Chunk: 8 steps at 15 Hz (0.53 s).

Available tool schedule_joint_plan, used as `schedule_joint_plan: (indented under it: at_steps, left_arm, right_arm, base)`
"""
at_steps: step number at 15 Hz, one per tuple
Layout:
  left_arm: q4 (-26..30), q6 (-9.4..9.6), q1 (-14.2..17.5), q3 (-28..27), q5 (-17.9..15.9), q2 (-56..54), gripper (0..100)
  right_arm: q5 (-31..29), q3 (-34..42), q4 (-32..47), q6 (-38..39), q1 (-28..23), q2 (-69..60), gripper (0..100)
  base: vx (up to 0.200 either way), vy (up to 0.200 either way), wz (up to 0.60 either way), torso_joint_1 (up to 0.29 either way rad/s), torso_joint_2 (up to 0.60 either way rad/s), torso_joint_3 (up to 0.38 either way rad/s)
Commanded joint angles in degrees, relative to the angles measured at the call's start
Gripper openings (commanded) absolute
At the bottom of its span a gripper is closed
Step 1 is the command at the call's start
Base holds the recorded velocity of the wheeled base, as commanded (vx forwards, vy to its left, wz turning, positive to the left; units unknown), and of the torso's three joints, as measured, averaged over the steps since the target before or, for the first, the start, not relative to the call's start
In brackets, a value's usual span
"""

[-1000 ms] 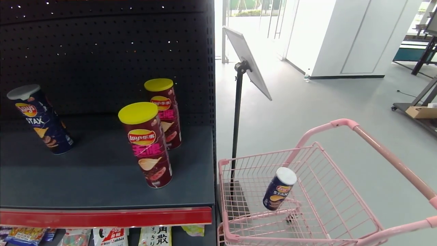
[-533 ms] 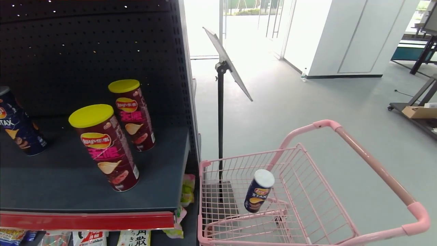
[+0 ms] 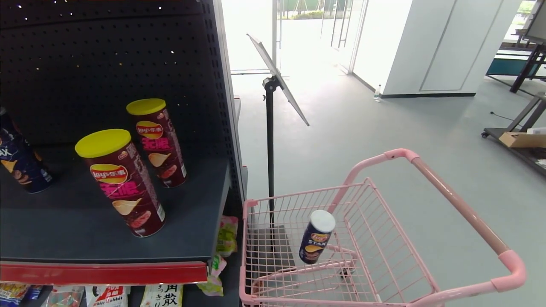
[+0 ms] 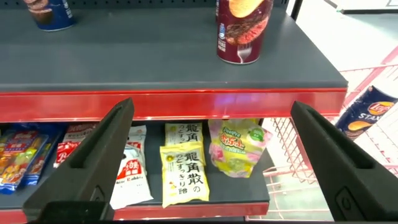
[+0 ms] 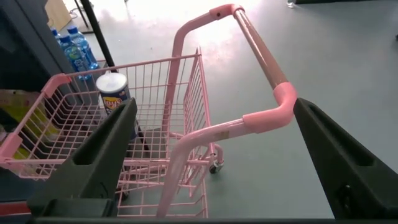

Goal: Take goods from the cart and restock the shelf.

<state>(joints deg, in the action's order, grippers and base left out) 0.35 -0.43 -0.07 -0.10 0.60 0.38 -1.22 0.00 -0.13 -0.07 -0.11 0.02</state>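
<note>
A pink wire cart (image 3: 448,200) stands to the right of the dark shelf (image 3: 85,221). Inside the cart a dark blue chip can (image 3: 315,237) with a white lid leans against the basket wall. Two maroon cans with yellow lids (image 3: 121,183) (image 3: 157,143) stand upright on the shelf, and another dark blue can (image 3: 19,164) is at its left edge. My left gripper (image 4: 211,106) is open, low in front of the shelf's red edge (image 4: 174,102). My right gripper (image 5: 214,102) is open beside the cart handle (image 5: 261,50), with the blue can (image 5: 115,93) farther in.
A black sign stand (image 3: 269,128) rises between shelf and cart. Snack packets (image 4: 183,171) fill the lower shelf. Water bottles (image 5: 78,53) stand on the floor beyond the cart. A cardboard box (image 3: 518,138) sits on a dolly at the far right. Open grey floor lies right of the cart.
The head camera has moved right, so shelf and cart sit further left in the picture. The cans and the cart themselves have not moved.
</note>
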Motion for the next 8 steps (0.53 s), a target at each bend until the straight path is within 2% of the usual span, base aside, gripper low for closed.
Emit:
schedule_joint_plan:
  at_steps: [1,6,8]
  left_arm:
    - [0.0,-0.01,0.0,0.0,0.0,0.1,100]
    - [0.0,-0.01,0.0,0.0,0.0,0.1,100]
    - [0.0,-0.01,0.0,0.0,0.0,0.1,100]
  right_arm:
    - [0.0,0.0,0.0,0.0,0.0,0.1,100]
    - [0.0,0.0,0.0,0.1,0.0,0.1,100]
    - [0.0,0.0,0.0,0.2,0.0,0.1,100]
  base:
    - [0.000,0.000,0.00,0.000,0.00,0.000]
    - [0.000,0.000,0.00,-0.013,0.02,0.015]
    - [0.000,0.000,0.00,-0.144,0.32,0.178]
